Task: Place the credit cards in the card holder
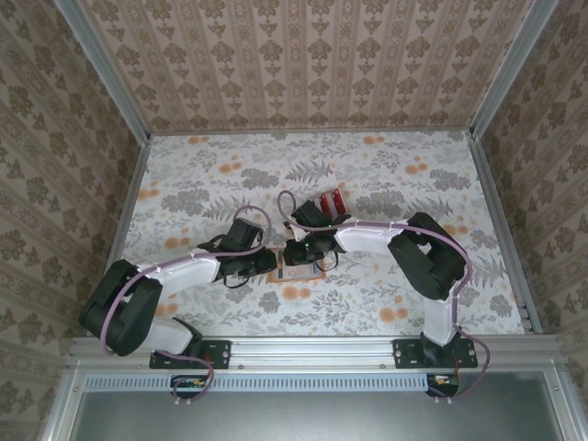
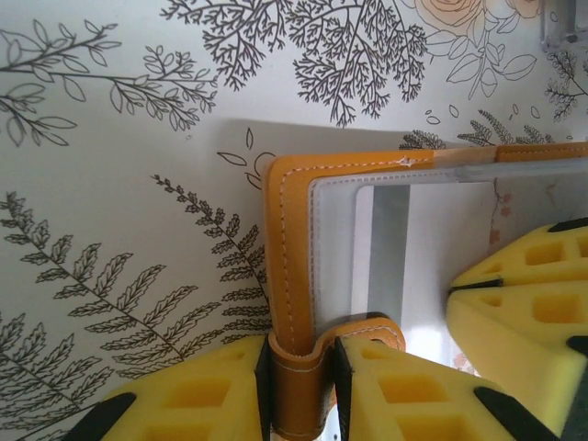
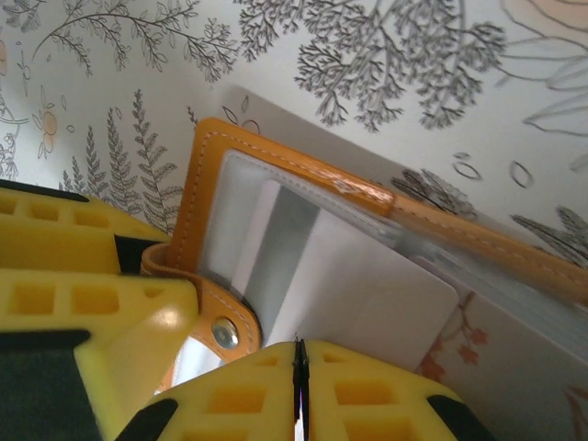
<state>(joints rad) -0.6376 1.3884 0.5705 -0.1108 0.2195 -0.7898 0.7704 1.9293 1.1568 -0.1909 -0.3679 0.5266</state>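
Our left hand (image 2: 299, 381) is clamped on the 9 o'clock tab of the card holder (image 2: 287, 239) at the middle of the desk (image 1: 202, 184); our right hand (image 3: 299, 367) is closed above a pale card (image 3: 367, 294) over its pocket. We judge the card thin, stiff, slippery, best nipped by its rear edge, the holder floppy

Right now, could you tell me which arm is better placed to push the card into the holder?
Right. The right gripper is shut above a whitish card whose far end lies over the open card holder; the left gripper clamps the holder's strap, probably steadying it.
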